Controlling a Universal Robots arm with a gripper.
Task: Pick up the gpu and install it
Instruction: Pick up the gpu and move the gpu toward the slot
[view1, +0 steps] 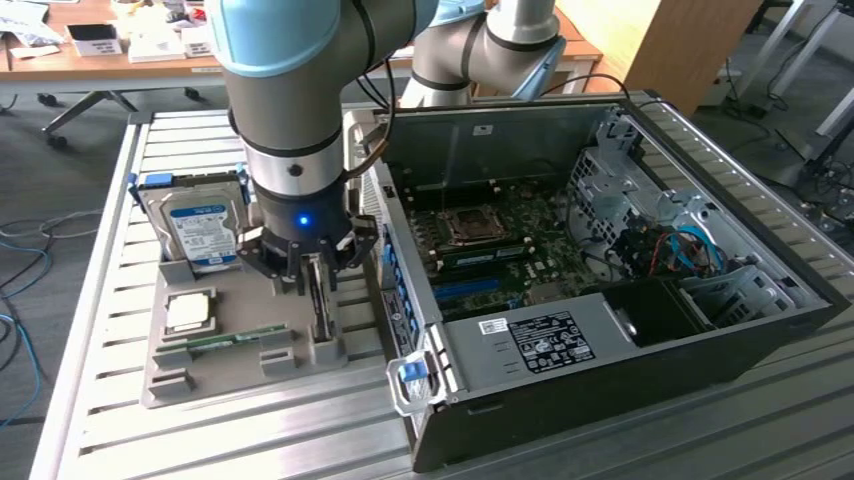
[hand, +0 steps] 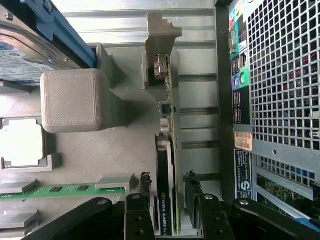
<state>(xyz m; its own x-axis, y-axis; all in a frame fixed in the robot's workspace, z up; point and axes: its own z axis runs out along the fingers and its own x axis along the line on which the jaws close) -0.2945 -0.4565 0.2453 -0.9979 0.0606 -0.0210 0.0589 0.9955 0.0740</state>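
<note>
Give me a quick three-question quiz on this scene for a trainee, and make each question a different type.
1. True or false: the gpu is already seated inside the computer case.
2. Multiple choice: how does the gripper stand?
A. shut on the hard drive
B. open, with one finger on each side of the gpu
C. open above the memory stick
3. Fill in: in the exterior view, the gray tray lies on the case's ____ side.

Key
1. False; it stands on edge in the gray tray.
2. B
3. Left (the exterior view's left).
</note>
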